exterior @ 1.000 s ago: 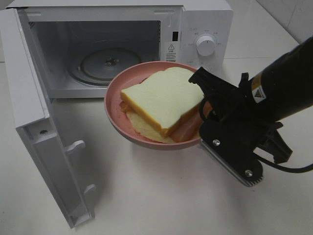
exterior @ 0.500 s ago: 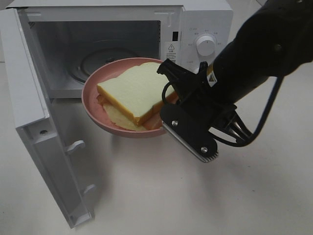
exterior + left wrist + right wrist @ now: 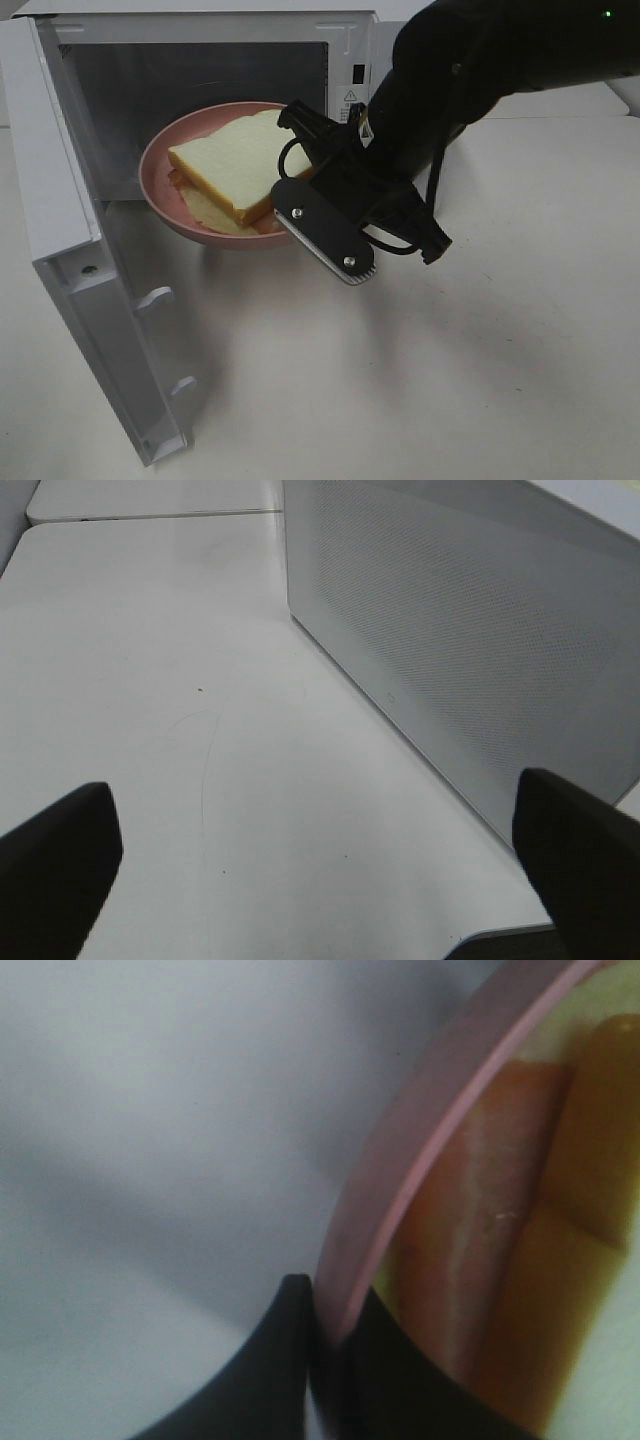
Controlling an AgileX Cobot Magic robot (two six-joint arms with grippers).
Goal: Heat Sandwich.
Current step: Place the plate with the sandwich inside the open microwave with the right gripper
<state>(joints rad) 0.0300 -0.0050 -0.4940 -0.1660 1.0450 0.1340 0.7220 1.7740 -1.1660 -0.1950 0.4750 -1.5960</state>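
The sandwich (image 3: 235,165), thick pale bread over a yellowish filling, lies on a round pink plate (image 3: 160,190). The plate hangs tilted at the mouth of the open microwave (image 3: 200,60), partly over its sill. My right gripper (image 3: 292,195) is shut on the plate's right rim. In the right wrist view its dark fingers (image 3: 290,1360) pinch the pink rim (image 3: 420,1150), with orange filling (image 3: 520,1260) beside it. My left gripper (image 3: 320,880) stands open over bare table beside the microwave door (image 3: 480,650) and is out of the high view.
The microwave door (image 3: 70,250) swings out wide at the left, reaching toward the table's front. The white tabletop (image 3: 450,380) stretches in front and to the right. My right arm (image 3: 480,60) covers the microwave's control panel.
My right gripper has carried the plate with the sandwich to the left and farther back, from in front of the control panel to the microwave's opening. The left gripper stays open.
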